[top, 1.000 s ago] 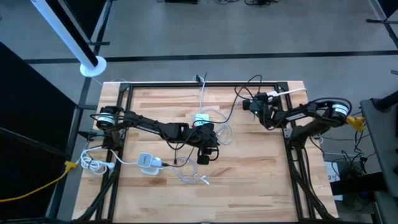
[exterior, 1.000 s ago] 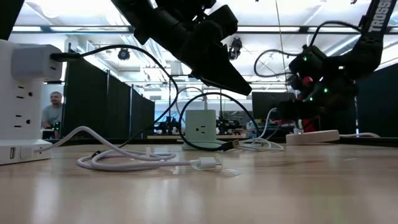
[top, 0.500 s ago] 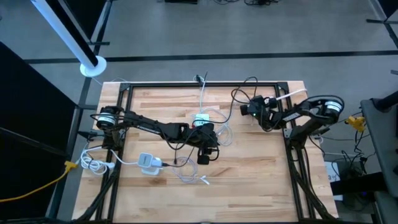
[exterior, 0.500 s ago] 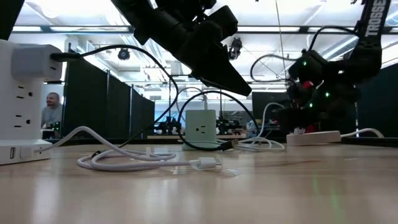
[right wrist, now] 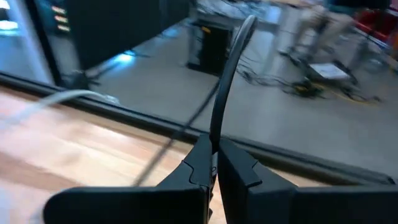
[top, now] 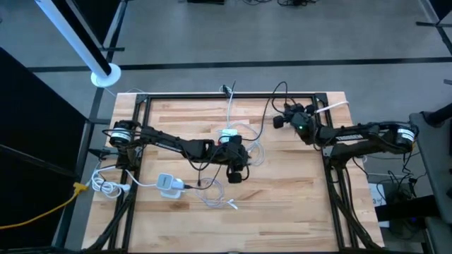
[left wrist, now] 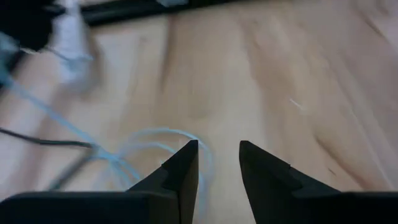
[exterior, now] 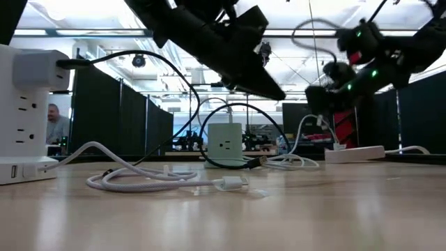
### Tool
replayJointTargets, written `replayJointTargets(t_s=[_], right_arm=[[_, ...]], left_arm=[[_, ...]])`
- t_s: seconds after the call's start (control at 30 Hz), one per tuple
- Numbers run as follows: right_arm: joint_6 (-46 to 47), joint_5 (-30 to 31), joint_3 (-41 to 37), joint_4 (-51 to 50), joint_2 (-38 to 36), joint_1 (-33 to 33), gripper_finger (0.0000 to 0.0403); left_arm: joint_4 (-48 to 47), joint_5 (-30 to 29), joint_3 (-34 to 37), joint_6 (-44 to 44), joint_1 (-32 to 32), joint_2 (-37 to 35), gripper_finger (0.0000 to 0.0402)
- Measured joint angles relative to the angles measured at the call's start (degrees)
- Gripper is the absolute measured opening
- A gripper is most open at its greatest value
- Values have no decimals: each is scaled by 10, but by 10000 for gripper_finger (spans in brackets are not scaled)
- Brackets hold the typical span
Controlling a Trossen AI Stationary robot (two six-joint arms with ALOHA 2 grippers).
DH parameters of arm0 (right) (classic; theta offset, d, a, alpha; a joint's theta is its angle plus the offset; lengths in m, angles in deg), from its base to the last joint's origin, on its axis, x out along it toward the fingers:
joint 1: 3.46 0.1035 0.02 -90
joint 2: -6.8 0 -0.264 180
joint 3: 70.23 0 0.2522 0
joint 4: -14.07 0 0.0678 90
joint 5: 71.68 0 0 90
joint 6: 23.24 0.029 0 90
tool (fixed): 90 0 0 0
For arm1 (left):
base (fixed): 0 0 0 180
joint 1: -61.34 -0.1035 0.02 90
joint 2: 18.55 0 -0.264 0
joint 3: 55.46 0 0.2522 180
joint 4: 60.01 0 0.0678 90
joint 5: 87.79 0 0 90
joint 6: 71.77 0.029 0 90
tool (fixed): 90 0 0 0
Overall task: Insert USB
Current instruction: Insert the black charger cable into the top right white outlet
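- The right gripper (top: 280,120) is seen raised above the far right part of the wooden table (top: 282,212), near the far edge.
- Its fingers (right wrist: 199,163) are pressed almost together, and a black cable (right wrist: 225,81) is pinched between them; the cable rises up and away from the tips.
- In the high view, the black cable (top: 280,92) is seen looping over the far table edge from the right gripper.
- The left gripper (left wrist: 217,155) hangs over the middle of the table, its fingers parted by a narrow gap with nothing held between them.
- Below it, loose white cable (left wrist: 149,140) lies on the wood.
- A small white charger block (exterior: 224,141) stands upright near the table's centre, with cables curled around it.
- A white power strip (top: 167,185) lies on the near left part of the table, well apart from the right gripper.
- A white plug end (exterior: 230,184) rests on the wood in front of the block.
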Motion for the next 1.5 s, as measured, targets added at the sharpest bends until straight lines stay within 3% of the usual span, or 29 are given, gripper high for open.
replayJointTargets(t_s=[0.3, 0.6, 0.77, 1.2, 1.33, 1.5], right_arm=[[-72, -34, 1, 3, -104, 68, 1], [-180, -173, 1, 117, -122, 142, 1], [-186, -217, 2, 134, -122, 162, 1], [-172, -229, 2, 149, -95, 182, 1], [-179, -224, 2, 152, -92, 182, 1], [-178, -229, 2, 169, -92, 182, 1]], left_arm=[[169, -22, 0, 17, -24, 0, 105], [227, -25, 0, -9, -55, 11, 105], [245, -89, 0, -6, -59, 26, 105], [307, -98, 0, -14, -81, 30, 105], [308, -64, 0, -22, -81, 30, 105], [348, -67, 0, -60, -82, 51, 105]])
